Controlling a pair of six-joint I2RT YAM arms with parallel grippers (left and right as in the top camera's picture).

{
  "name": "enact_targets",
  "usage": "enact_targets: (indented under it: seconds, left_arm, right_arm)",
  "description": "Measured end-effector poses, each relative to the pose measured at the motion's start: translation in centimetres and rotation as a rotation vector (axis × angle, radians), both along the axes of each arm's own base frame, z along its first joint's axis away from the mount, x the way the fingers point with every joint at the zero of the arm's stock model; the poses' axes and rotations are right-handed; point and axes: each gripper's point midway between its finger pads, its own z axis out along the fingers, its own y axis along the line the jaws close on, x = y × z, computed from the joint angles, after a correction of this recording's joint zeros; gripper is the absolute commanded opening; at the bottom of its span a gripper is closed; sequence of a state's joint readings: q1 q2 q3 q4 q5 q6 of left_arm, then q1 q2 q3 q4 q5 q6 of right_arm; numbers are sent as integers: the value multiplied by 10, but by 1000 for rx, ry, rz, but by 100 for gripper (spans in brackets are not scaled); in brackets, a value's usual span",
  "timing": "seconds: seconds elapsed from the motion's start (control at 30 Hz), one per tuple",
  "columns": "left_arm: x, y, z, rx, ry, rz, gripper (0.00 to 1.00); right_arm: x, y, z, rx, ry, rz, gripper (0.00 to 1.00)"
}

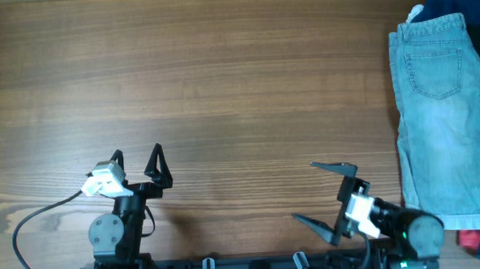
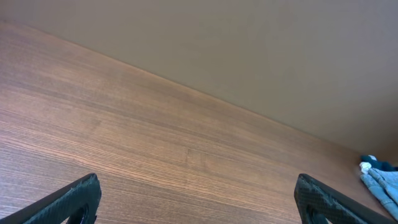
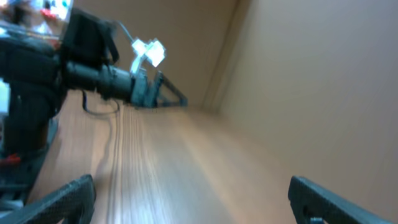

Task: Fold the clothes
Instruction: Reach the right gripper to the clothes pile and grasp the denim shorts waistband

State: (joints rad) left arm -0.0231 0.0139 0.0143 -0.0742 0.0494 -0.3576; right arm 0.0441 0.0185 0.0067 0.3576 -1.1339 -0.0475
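The light-blue denim shorts point(image 1: 442, 117) lie flat at the table's right edge, waistband at the far end, a stitched back pocket showing, pale hem near the front. A small piece of them shows at the right edge of the left wrist view point(image 2: 380, 182). My left gripper point(image 1: 136, 159) is open and empty at the front left, far from the shorts; its fingers frame bare wood in its own view point(image 2: 198, 196). My right gripper point(image 1: 322, 192) is open and empty at the front, just left of the shorts' hem, pointing left; its view point(image 3: 191, 198) is blurred and shows the left arm.
A dark navy garment point(image 1: 460, 2) lies behind the shorts at the far right corner. A small red cloth point(image 1: 469, 240) sits at the front right by the hem. The wooden table point(image 1: 222, 87) stretches to the left of the shorts.
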Motion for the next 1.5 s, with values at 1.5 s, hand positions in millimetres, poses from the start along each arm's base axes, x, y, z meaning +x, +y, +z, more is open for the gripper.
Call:
enact_targets:
  seconds: [1.5]
  left_arm:
    - [0,0,0,0,0,0,100]
  right_arm:
    - [416,-296,-142,-611,944,-1586,100]
